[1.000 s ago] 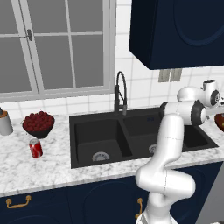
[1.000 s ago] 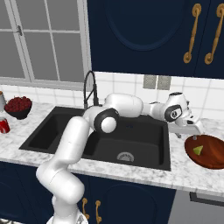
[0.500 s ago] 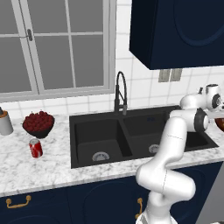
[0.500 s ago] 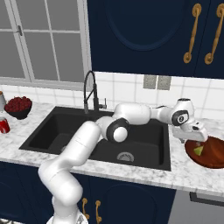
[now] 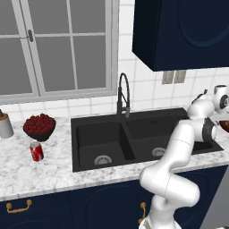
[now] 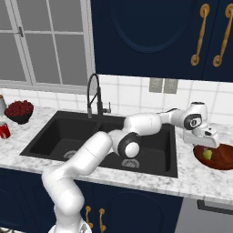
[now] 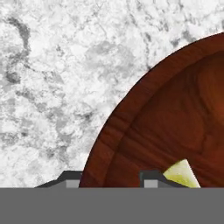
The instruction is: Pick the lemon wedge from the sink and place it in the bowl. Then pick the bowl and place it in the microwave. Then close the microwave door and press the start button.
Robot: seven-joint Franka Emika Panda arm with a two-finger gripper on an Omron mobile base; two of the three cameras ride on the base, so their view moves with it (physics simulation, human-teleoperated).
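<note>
Two fingertips of gripper (image 7: 108,177) straddle glossy wood-grained bowl (image 7: 175,122) rim, not closed on it; yellow wedge (image 7: 183,174) inside, marble counter (image 7: 52,87) beneath.

Fruit bowl (image 5: 39,126), red can (image 5: 36,151)

the sink (image 6: 68,132) is set in the counter (image 6: 195,179), faucet (image 6: 94,93) at its back edge. the bowl (image 6: 223,159) sits on the counter right of the sink, the wedge (image 6: 207,154) in it. fruit bowl (image 5: 39,127) and can (image 5: 36,151) stand left of the sink.
</note>
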